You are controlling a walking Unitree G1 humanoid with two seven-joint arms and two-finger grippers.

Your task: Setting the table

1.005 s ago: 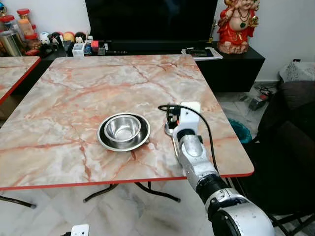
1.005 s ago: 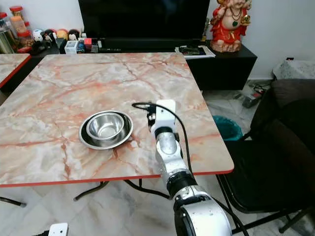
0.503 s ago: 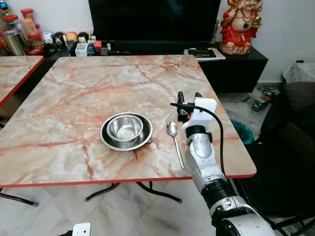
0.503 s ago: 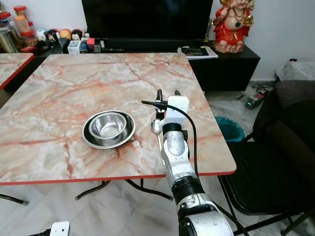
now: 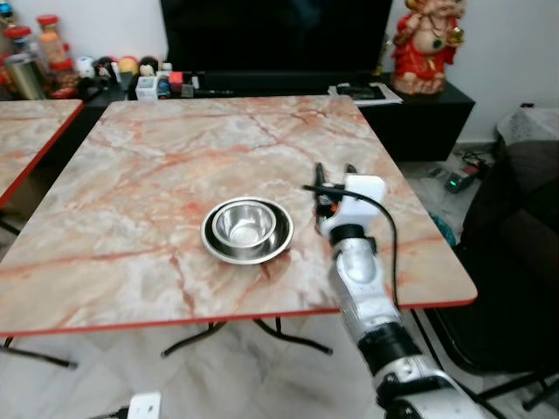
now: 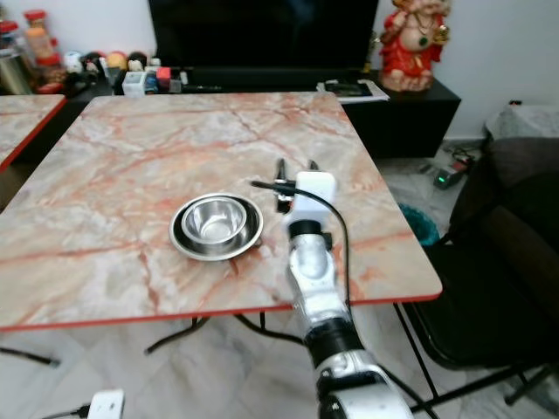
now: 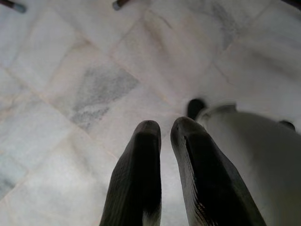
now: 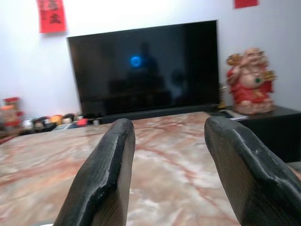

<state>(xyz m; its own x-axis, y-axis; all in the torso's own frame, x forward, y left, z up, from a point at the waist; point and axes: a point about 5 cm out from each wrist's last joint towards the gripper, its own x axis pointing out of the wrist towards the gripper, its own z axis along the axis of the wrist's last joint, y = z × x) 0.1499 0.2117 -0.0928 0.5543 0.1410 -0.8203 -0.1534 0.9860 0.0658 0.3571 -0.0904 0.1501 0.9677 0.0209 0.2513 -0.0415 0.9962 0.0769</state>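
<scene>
Second table [image 5: 31,131]: far left, marble-patterned top with a red edge, partly in frame.
Jars and trinkets [image 5: 52,61]: far left on the black TV cabinet [image 5: 419,105]; their labels are too small to read.
Left gripper [image 7: 165,136]: hangs low over the pale marble floor [image 7: 84,84], its two black fingers close together with only a thin gap between them, holding nothing.
Dining table [image 5: 157,175]: centre, pink-orange marble pattern, red rim.
Steel bowl [image 5: 244,224]: sits inside a shallow steel plate [image 5: 214,245], near the middle of the table's near half.
Right gripper [image 5: 332,168]: above the table just right of the bowl and plate, fingers spread wide, nothing between them; a black cable [image 5: 384,236] loops along the wrist.
Television [image 6: 262,35]: far centre, dark screen.
Red wall hanging [image 8: 50,15]: left of the television, black characters too blurred to read.
Figurine [image 6: 410,44]: far right on the cabinet, red and gold.
Dark chair [image 6: 515,262]: right of the table.
</scene>
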